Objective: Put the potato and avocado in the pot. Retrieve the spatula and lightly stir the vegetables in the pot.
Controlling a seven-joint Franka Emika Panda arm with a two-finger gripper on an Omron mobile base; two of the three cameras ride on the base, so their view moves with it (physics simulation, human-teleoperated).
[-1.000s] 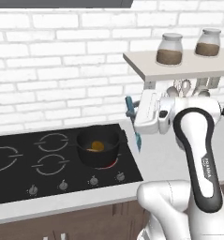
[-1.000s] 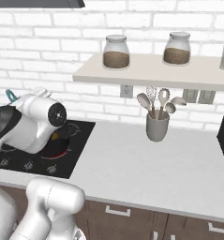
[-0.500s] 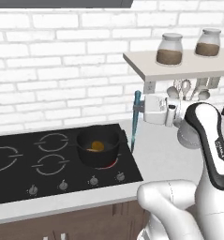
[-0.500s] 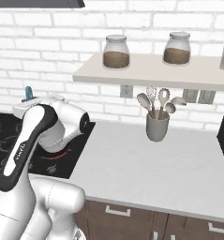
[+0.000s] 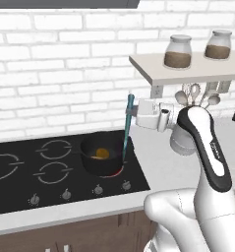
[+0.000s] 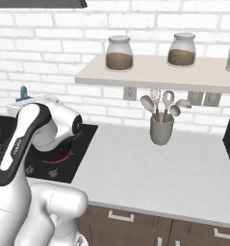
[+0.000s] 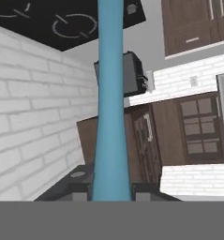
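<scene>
Gripping spatula (image 5: 128,125) upright, pincer (image 5: 133,112) clamped on handle, blade just outside pot's right rim.

Arm bent forward-left, wrist horizontal; gripper (image 5: 132,112) jaws clamped on spatula (image 5: 127,129) handle.

light: bright, even, soft render | shadows: faint under the shelf (image 6: 150,77) and the utensil cup (image 6: 161,131) | glare: none on the black stovetop (image 5: 50,170) | sharpness: slightly soft, pixelated edges in all views | distortion: none evident at the edges
</scene>
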